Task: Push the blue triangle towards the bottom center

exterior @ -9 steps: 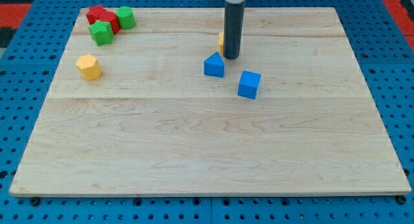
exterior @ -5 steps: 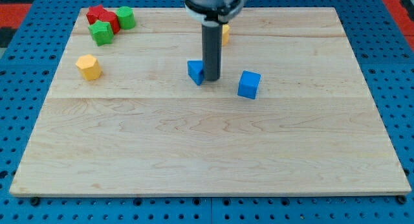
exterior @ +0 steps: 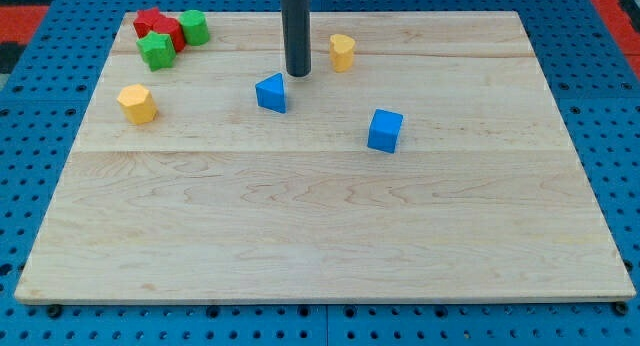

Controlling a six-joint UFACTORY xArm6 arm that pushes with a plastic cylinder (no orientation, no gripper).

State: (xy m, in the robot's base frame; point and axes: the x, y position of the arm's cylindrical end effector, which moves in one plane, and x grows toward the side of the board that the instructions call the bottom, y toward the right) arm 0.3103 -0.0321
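Observation:
The blue triangle (exterior: 271, 92) lies on the wooden board (exterior: 320, 216), left of centre in the upper part. My tip (exterior: 297, 74) stands just above and to the right of it, a small gap apart. A blue cube (exterior: 384, 130) lies to the right of the triangle, lower down.
A yellow block (exterior: 342, 51) sits right of the rod near the view's top. A yellow hexagonal block (exterior: 136, 103) lies at the left. Red blocks (exterior: 156, 26) and two green blocks (exterior: 156, 50) (exterior: 194, 28) cluster at the top left corner.
The blue triangle has slid to the left by some way. My tip moved left and then up, from the triangle's right side to a spot above and right of it.

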